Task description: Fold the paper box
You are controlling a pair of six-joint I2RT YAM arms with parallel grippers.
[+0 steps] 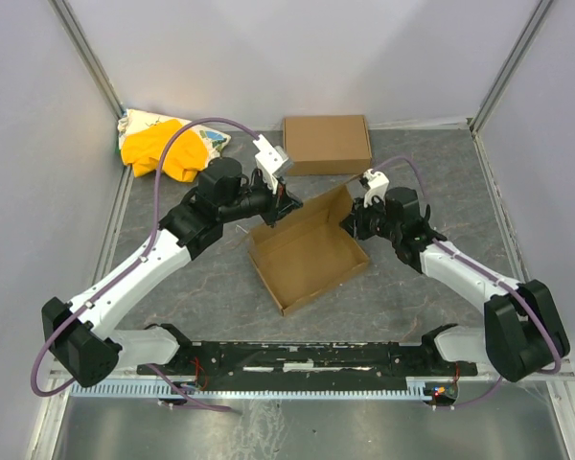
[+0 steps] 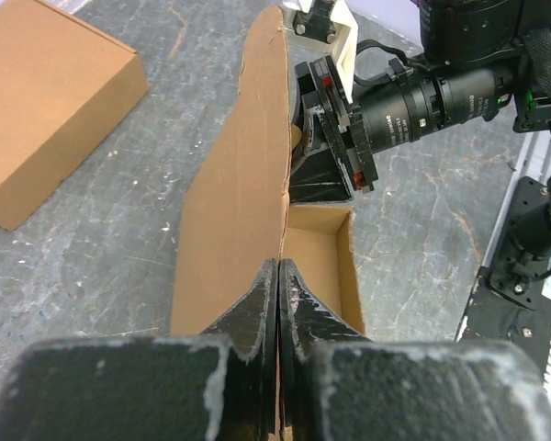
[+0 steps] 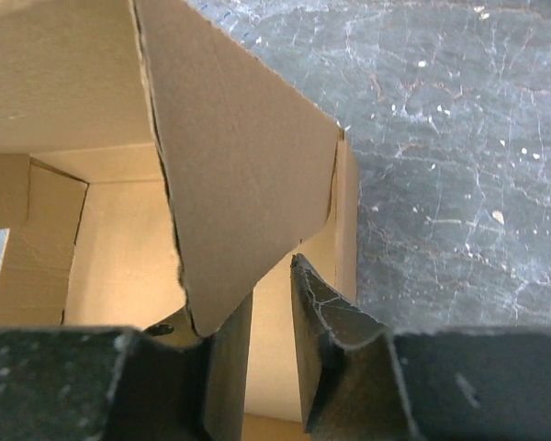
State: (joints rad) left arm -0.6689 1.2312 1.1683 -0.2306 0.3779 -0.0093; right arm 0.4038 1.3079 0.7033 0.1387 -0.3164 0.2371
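From above, the paper box (image 1: pixel 307 257) sits in the middle of the picture on the grey table (image 1: pixel 211 287), just past the two arm bases at the bottom. It is an open, shallow tray, turned at a slant. One flap (image 1: pixel 316 209) stands up along its far edge. The left pincer (image 1: pixel 284 204) meets the middle of that flap's top edge. The right pincer (image 1: pixel 351 222) meets the upper right end. This view is too small to show how the fingers stand.

The left wrist view shows it up close. The left pincer (image 2: pixel 278 268) is at the bottom middle, squeezed tight. The thin edge of the flap (image 2: pixel 239 193) is pinched between its two black fingers (image 2: pixel 253 308). The flap runs up the middle of the picture, standing on its edge. The right pincer (image 2: pixel 335 138) is just beside the far part of the flap, in the upper right.

The right wrist view looks into the tray from the other end. The right pincer (image 3: pixel 271 294) is a little way open, with a gap between its fingers (image 3: pixel 326 322). The pointed corner of the flap (image 3: pixel 248 175) comes down in front of the finger on the left side of the picture. I cannot tell if the fingers touch the cardboard.

Farthest away, at the top middle of the view from above, lies a flat closed brown carton (image 1: pixel 328 144), apart from the paper box. The left wrist view shows it too, in its upper left. Only the view from above shows the yellow cloth (image 1: pixel 161 151), in the upper left by the wall.
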